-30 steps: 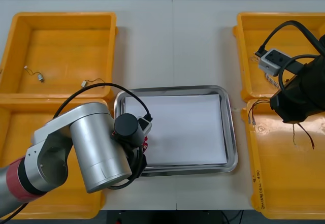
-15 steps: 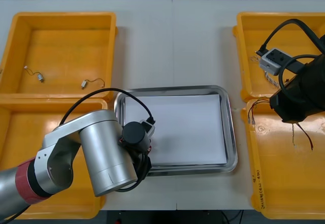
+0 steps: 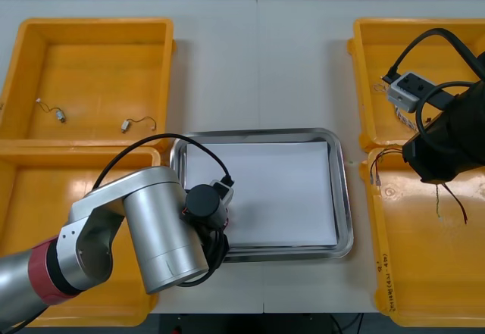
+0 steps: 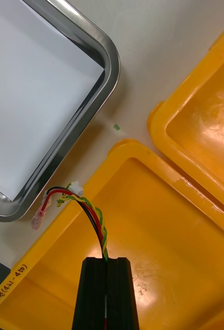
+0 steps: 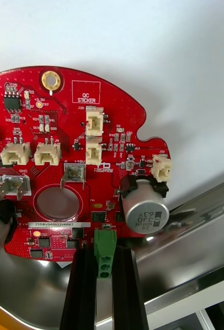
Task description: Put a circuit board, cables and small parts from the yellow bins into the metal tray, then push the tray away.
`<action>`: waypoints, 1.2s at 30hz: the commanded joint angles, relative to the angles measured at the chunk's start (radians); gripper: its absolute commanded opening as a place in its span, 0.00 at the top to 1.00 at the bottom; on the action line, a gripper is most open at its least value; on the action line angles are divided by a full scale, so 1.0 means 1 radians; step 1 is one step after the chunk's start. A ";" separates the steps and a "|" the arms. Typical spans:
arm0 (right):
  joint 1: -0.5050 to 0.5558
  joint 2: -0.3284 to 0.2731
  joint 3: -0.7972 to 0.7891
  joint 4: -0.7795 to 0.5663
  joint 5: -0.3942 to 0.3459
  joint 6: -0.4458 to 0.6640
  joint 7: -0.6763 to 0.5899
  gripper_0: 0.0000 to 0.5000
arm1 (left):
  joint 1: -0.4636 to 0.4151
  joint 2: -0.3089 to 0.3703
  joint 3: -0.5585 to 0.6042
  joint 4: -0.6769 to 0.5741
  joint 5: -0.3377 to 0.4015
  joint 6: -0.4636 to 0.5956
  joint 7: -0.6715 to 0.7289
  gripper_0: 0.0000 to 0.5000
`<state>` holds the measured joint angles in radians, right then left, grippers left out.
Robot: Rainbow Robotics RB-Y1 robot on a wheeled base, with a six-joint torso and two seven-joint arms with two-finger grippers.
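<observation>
1. Reaching in from the table's near left, the left arm [image 3: 151, 228] lies bent over the near left yellow bin [image 3: 30, 198]. Its black wrist is above the near left corner of the metal tray [image 3: 345, 198].
2. The right arm [image 3: 443, 148] hangs over the right side of the table, about where the two right bins meet. The right gripper [image 4: 105, 262] is above the near right bin [image 4: 158, 247].
3. Compared with the front view a second ago, the left arm's elbow and wrist have shifted toward the tray and a little nearer the table's front edge. The right arm has not moved.
4. The left gripper [image 5: 104, 248] pinches the round red circuit board [image 5: 65, 154] by the green connector [image 5: 105, 255] at its edge, with one black finger on each side of that connector.
5. From the fingers, the board extends over the tray's white inside. Its gripped edge is over the tray's shiny sloping wall, and whether the board touches the tray cannot be told.
6. The right gripper's jaws are pressed onto the red and yellow cable [image 4: 93, 219]. The cable runs out from the fingertips across the bin, and its free ends reach past the bin's rim, close to the tray's corner.
</observation>
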<state>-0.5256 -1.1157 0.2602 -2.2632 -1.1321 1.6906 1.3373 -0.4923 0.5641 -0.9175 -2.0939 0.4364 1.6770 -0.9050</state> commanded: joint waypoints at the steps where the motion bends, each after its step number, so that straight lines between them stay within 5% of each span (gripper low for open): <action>1: -0.031 0.007 0.005 -0.022 0.000 0.006 -0.040 1.00 | -0.041 -0.035 -0.015 -0.009 -0.011 -0.011 0.090 1.00; 4: -0.031 0.008 0.005 -0.022 0.002 0.006 -0.040 1.00 | -0.041 -0.036 -0.015 -0.009 -0.011 -0.011 0.093 0.91; 5: -0.031 0.008 0.005 -0.022 0.002 0.006 -0.040 1.00 | -0.041 -0.036 -0.015 -0.009 -0.011 -0.011 0.097 0.59; 7: -0.031 0.008 0.005 -0.022 0.002 0.006 -0.040 1.00 | -0.041 -0.036 -0.015 -0.008 -0.013 -0.011 0.101 0.28; 10: -0.031 0.008 0.005 -0.022 0.000 0.006 -0.040 1.00 | -0.041 -0.036 -0.015 -0.008 -0.013 -0.011 0.103 0.00; 25: -0.031 0.030 0.010 -0.022 -0.006 0.001 -0.040 1.00 | -0.071 -0.039 -0.006 -0.009 -0.007 0.006 0.113 0.00; 36: -0.134 0.068 0.180 -0.022 0.054 -0.065 -0.050 1.00 | -0.160 -0.038 0.143 -0.044 0.150 0.159 0.101 0.00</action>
<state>-0.5826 -1.0840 0.3729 -2.2634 -1.1094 1.6342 1.3368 -0.5932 0.5504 -0.8552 -2.0960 0.5369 1.7848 -0.8731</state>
